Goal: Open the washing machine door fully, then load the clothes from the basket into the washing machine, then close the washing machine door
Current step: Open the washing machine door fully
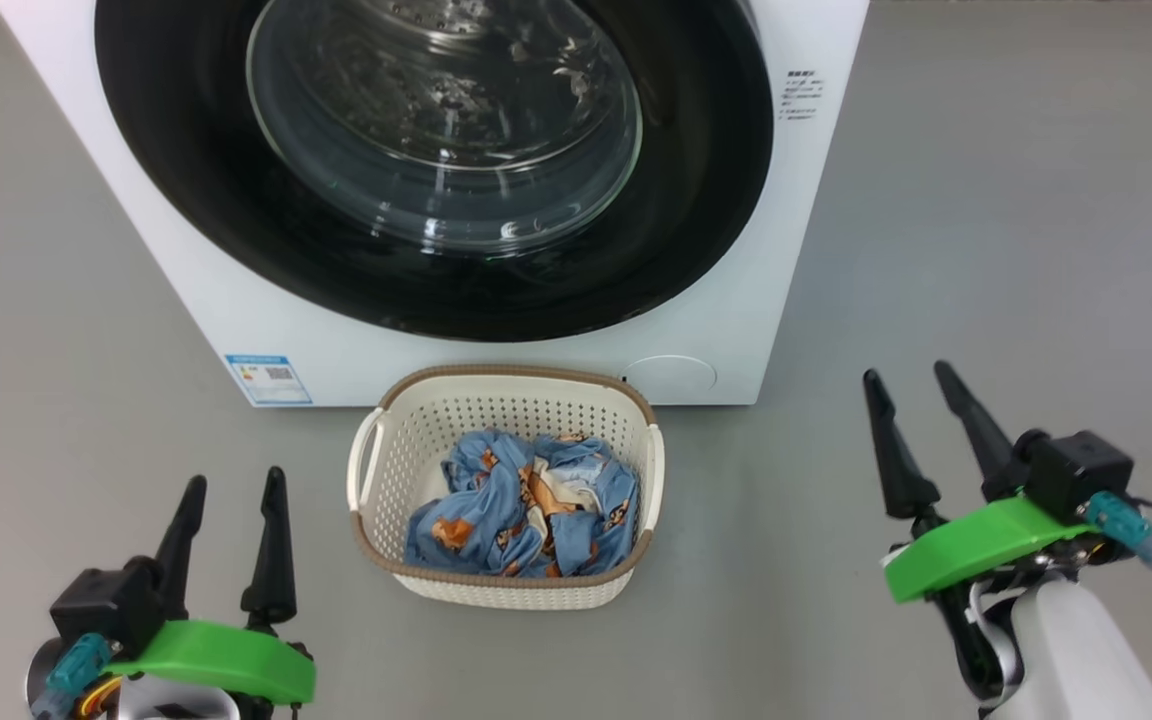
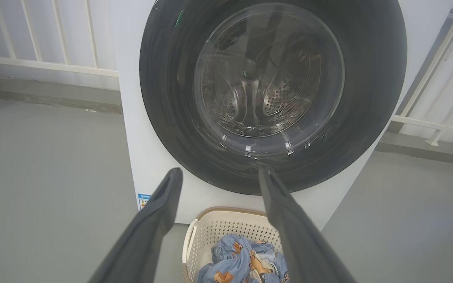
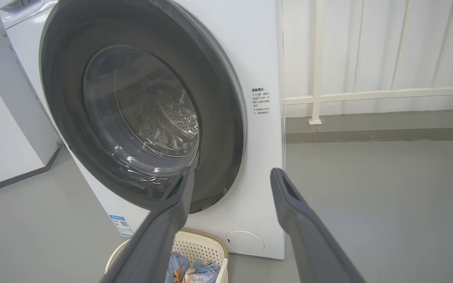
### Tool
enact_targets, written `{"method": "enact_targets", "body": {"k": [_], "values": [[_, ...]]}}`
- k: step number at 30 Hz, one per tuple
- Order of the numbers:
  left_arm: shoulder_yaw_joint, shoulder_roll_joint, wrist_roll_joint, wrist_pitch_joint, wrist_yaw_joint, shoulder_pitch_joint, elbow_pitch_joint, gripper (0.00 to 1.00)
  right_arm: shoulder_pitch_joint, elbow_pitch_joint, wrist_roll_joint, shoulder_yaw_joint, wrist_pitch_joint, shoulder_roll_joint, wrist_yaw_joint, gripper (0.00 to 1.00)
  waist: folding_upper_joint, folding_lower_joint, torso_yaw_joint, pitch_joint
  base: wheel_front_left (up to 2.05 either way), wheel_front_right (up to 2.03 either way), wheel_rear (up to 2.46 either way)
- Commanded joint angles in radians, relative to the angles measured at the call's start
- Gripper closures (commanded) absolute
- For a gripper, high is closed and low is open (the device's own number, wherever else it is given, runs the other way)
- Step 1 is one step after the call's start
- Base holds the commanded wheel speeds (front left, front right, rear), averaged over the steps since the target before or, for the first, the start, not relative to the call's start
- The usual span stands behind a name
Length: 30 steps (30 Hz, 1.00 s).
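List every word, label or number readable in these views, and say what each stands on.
Nothing reads clearly.
The small blue sticker low on the front of the big white front-loading washing machine: too small to read.
The block of dark print right of the round glossy black door: blurred, unreadable.

Perhaps a laundry balcony; washing machine (image 3: 258, 59), white railing (image 3: 368, 95), bare grey floor (image 3: 387, 188).

Bright, even light | glare on washing machine door (image 1: 436, 160) (streaky) | soft shadows
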<state>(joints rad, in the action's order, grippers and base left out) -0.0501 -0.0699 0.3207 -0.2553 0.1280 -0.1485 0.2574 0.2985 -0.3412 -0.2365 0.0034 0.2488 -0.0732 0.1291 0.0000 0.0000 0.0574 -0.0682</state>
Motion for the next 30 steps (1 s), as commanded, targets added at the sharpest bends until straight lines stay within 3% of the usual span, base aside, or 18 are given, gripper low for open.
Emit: {"method": "enact_targets", "body": {"k": [1,13,15,17,18,19,22,30], "values": [[0.034,-0.019,-0.007,-0.006,0.002,-0.042,-0.03,0.0,0.036,0.02,0.001,0.018,0.013,-0.003,0.002,0.0,0.0,0.0,0.01,-0.01,0.0,0.0,0.0],[0.006,-0.054,0.027,-0.006,0.002,-0.077,-0.057,0.0,0.158,0.027,-0.091,-0.03,0.013,-0.046,0.002,0.0,0.0,0.0,0.066,-0.095,0.0,0.0,0.0],[-0.001,-0.061,0.034,-0.006,0.003,-0.086,-0.06,0.0,0.183,0.039,-0.109,-0.037,0.013,-0.055,0.002,0.5,0.0,0.0,0.076,-0.115,0.0,0.0,0.0],[-0.011,-0.068,0.04,-0.006,0.003,-0.094,-0.06,0.0,0.209,0.045,-0.125,-0.047,0.013,-0.068,0.002,0.63,0.0,0.0,0.086,-0.133,0.0,0.0,0.0],[-0.014,-0.07,0.044,-0.006,0.003,-0.098,-0.06,0.0,0.222,0.048,-0.136,-0.052,0.013,-0.072,0.002,0.74,0.0,0.0,0.092,-0.141,0.0,0.0,0.0],[-0.017,-0.071,0.048,-0.006,0.003,-0.103,-0.061,0.0,0.235,0.052,-0.149,-0.057,0.013,-0.076,0.002,1.0,0.0,0.0,0.097,-0.149,0.0,0.0,0.0],[-0.022,-0.076,0.058,-0.006,0.003,-0.113,-0.062,0.0,0.276,0.055,-0.238,-0.061,0.013,-0.08,0.002,1.0,0.0,0.0,0.111,-0.17,0.0,0.0,0.0],[-0.039,-0.077,0.075,-0.006,0.003,-0.128,-0.076,0.0,0.403,0.018,-0.514,-0.081,0.0,-0.163,0.002,1.0,0.0,0.0,0.142,-0.222,0.0,0.0,0.0]]}}
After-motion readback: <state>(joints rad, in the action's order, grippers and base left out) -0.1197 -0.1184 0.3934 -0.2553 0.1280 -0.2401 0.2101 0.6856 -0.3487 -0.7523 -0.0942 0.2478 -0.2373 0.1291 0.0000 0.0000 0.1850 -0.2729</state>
